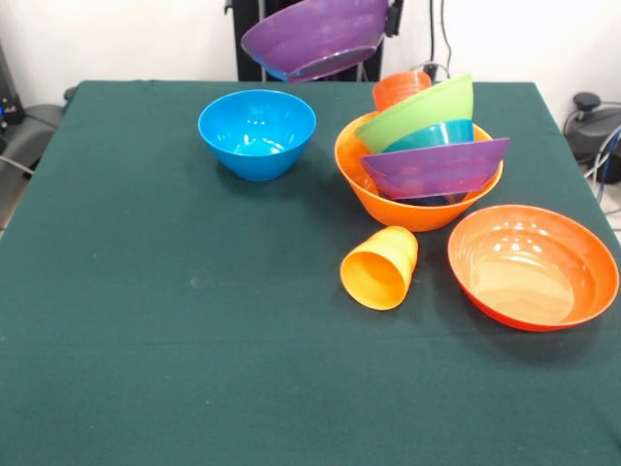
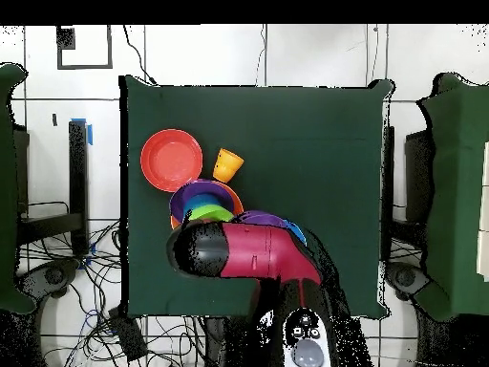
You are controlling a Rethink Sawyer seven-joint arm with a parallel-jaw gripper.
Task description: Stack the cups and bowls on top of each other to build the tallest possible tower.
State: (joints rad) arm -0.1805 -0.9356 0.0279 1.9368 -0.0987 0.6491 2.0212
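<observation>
Purple bowl (image 1: 315, 37) hangs tilted at twelve o'clock above the table's (image 1: 146, 369) far edge; gripper mostly hidden, fingers can't be told. Tower (image 1: 419, 160) sits at two o'clock; bare cloth toward seven.

From my station, the overhead view shows the arm (image 2: 253, 253) as a thick, rounded link in deep crimson, capped at one end by a bulbous black joint housing (image 2: 198, 250). The crimson shell narrows toward the base (image 2: 308, 344), which is pale grey-white with a few small dark marks on top. In the front view I only get a black pedestal column (image 1: 248, 44) and a black gripper tip at the top edge.
</observation>
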